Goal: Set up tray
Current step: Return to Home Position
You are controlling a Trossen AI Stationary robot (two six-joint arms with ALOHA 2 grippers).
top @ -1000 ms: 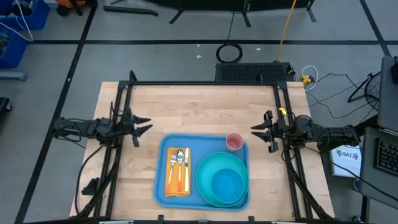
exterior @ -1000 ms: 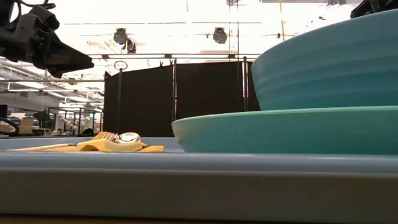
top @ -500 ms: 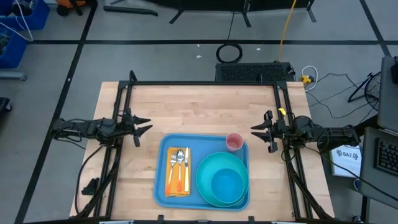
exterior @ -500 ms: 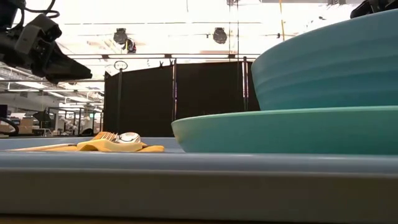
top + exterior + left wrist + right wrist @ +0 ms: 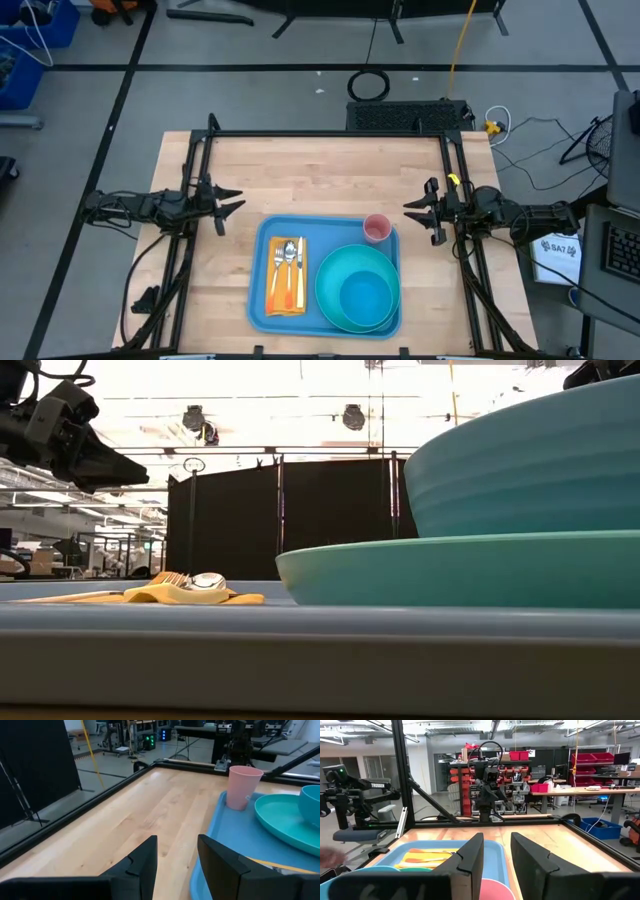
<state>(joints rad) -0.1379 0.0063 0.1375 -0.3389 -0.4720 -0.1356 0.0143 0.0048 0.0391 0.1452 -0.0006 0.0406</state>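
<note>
The blue tray (image 5: 258, 300) lies on the wooden table near its front edge. On it a turquoise plate (image 5: 335, 265) carries a turquoise bowl (image 5: 366, 296). A pink cup (image 5: 377, 228) stands upright in the tray's far right corner. An orange napkin (image 5: 287, 290) with cutlery (image 5: 289, 256) on top lies at the tray's left. My left gripper (image 5: 228, 200) hovers open off the tray's far left corner, above the table. My right gripper (image 5: 415, 212) hovers open just right of the cup. Nothing sits between either pair of fingers (image 5: 145, 862) (image 5: 470, 857).
Black frame rails (image 5: 330, 133) run along the table's far, left and right sides. Bare wood (image 5: 320, 175) fills the table's far half. In the low view the tray's rim (image 5: 300, 650) stands close in front, the plate (image 5: 450, 565) and bowl (image 5: 520, 460) behind it.
</note>
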